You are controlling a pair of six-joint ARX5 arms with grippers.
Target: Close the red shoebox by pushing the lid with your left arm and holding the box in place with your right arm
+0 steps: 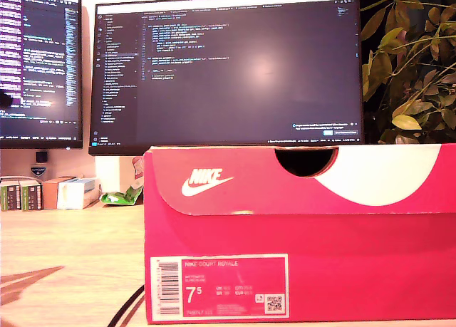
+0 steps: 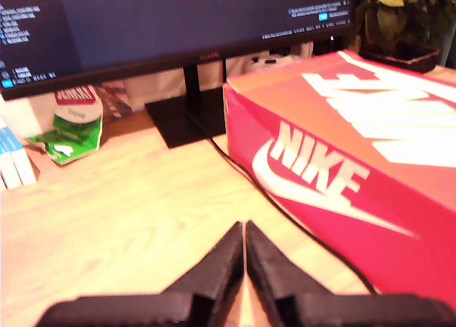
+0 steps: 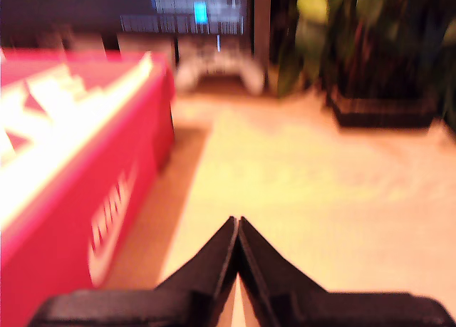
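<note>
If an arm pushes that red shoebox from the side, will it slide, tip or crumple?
The red shoebox would probably slide rather than tip: it sits low and wide on the smooth wooden desk. It's cardboard, so its walls may flex under a narrow push. Its weight can't be judged; the lid looks shut.

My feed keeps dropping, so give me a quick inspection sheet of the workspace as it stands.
Surface: light wooden desk, bare near the grippers.
Job's things: red cardboard Nike shoebox, lid down.
Clutter: green crumpled packet; small cartons; white game controller.
Grippers: my first gripper shut, holding nothing, apart from the box; my second gripper likewise.
Cables: black cable along the box.
Surroundings: two dark monitors; leafy potted plant.
</note>
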